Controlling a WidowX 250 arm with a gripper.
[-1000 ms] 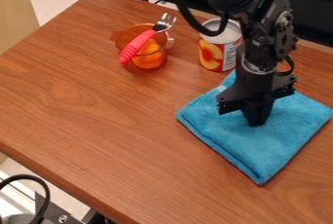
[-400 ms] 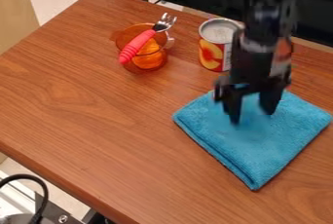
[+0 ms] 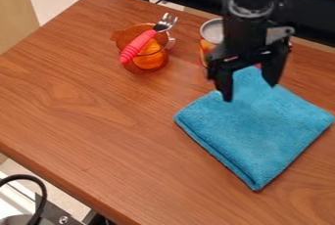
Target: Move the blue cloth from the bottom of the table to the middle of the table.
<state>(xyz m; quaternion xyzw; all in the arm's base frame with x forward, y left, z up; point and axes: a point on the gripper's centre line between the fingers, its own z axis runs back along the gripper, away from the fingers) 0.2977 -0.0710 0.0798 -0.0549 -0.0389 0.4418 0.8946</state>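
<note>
The black two-finger metal end effector point(image 3: 249, 90) rises, spread and empty, off the folded blue square cloth point(image 3: 255, 133) right of frame centre, so placement is probably finished.

On the table point(image 3: 98, 126): cloth point(image 3: 258, 133) at right, can point(image 3: 211, 32) just behind cloth, cup point(image 3: 152, 62) left of can, fork point(image 3: 137, 46) across cup.

Lit brightly and fairly evenly across the table point(image 3: 118, 136). Palest at lower left, almost black at upper right. Glints slightly on the fork point(image 3: 165, 22).
</note>
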